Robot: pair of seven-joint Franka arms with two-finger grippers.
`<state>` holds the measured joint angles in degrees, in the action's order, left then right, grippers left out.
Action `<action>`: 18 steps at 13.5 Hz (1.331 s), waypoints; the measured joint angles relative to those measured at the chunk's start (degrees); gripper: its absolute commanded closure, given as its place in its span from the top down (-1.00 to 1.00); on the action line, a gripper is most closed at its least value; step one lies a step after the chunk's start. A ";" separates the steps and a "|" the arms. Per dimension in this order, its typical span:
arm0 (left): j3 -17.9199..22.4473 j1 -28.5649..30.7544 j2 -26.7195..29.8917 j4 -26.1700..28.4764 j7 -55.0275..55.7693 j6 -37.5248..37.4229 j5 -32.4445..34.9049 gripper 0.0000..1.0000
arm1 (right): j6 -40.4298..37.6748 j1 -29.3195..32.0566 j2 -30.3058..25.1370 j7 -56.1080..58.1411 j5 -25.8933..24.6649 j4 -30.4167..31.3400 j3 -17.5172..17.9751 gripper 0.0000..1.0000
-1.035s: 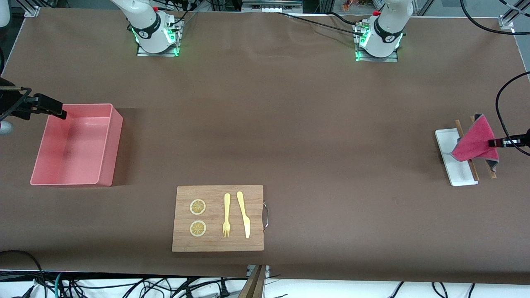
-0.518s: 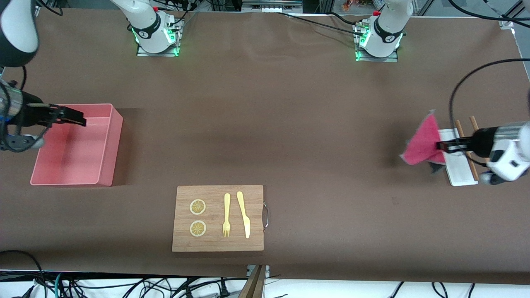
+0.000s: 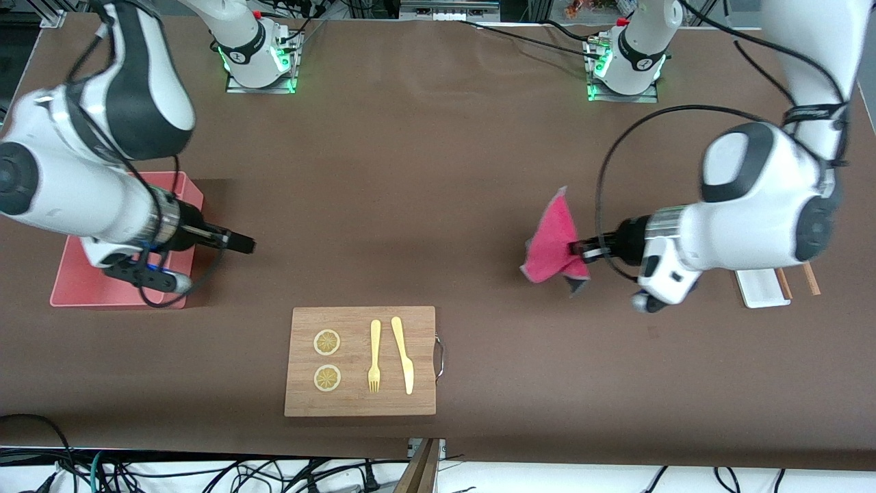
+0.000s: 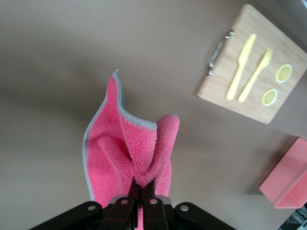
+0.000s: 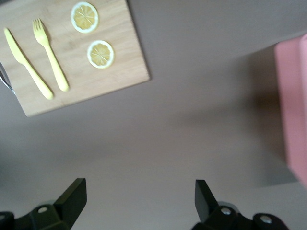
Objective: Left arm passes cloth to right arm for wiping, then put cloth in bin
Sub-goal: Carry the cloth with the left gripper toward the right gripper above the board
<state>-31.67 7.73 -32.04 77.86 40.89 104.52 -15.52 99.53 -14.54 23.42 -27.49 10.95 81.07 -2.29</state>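
Observation:
The crimson-pink cloth [image 3: 553, 239] with a grey edge hangs bunched in the air over bare table, and my left gripper [image 3: 580, 248] is shut on its fold. In the left wrist view the cloth [image 4: 129, 153] droops from the closed left gripper [image 4: 143, 184]. My right gripper [image 3: 243, 243] is open and holds nothing, over the table just beside the pale pink bin [image 3: 102, 300]. In the right wrist view the right gripper [image 5: 139, 191] has only brown table between its fingers. The right arm hides much of the bin.
A wooden cutting board [image 3: 361, 361] with a yellow fork, a knife and two lemon slices lies near the front camera. A small white tray [image 3: 758, 287] and chopsticks [image 3: 811, 277] sit at the left arm's end, partly under that arm.
The left arm carried the cloth from over the white tray toward the table's middle. The right gripper moved from over the bin toward the middle, still open.

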 measured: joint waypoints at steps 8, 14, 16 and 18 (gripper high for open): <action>0.03 -14.88 -5.28 -3.95 22.83 19.64 -0.10 -1.00 | 16.75 -8.80 6.76 -17.39 12.68 0.04 0.02 1.00; 0.05 -17.96 -7.23 -5.03 29.03 24.57 -0.10 -1.00 | 26.67 -13.15 10.92 -24.48 20.99 0.05 -0.02 1.00; 0.10 -17.96 -7.31 -5.12 29.47 24.61 -0.10 -1.00 | 27.70 -13.14 10.91 -24.56 25.08 0.02 -0.11 1.00; 0.11 -17.96 -7.36 -5.21 29.57 24.61 -0.10 -1.00 | 28.91 -13.48 10.92 -24.85 27.61 0.02 -0.10 1.00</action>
<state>-31.57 -10.23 -39.39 72.65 70.45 129.14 -15.61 128.44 -28.02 34.34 -52.34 38.56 81.09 -2.39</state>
